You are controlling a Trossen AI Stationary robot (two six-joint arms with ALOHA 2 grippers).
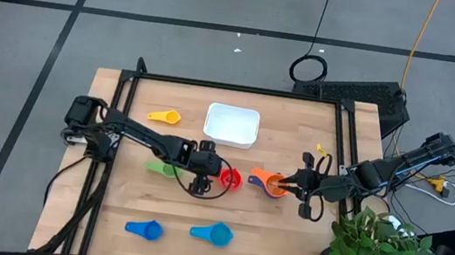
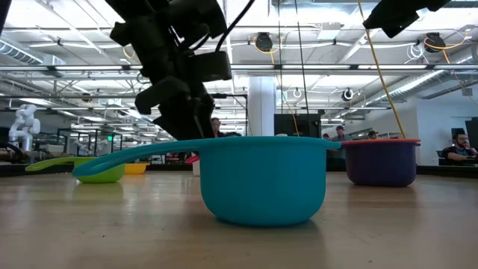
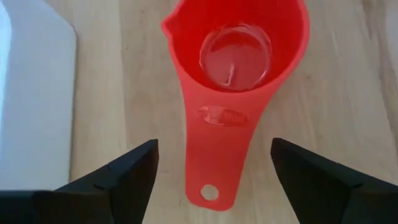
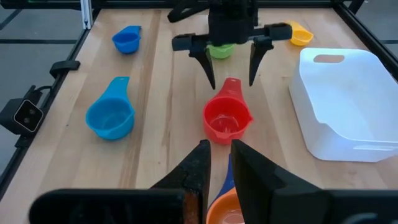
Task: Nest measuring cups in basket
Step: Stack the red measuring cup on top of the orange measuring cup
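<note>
The red cup rests on its base at the table's middle, handle toward my left gripper. That gripper is open, one finger on each side of the handle, touching nothing. The orange cup sits nested in the navy cup, which stands on the table. My right gripper is shut just right of and above them, touching nothing that I can see. The green cup, yellow cup, blue cup and light blue cup lie apart. The white basket holds nothing.
A potted plant stands at the table's near right corner. A dark frame rail runs along the far edge. Bare wood lies between the basket and the cups.
</note>
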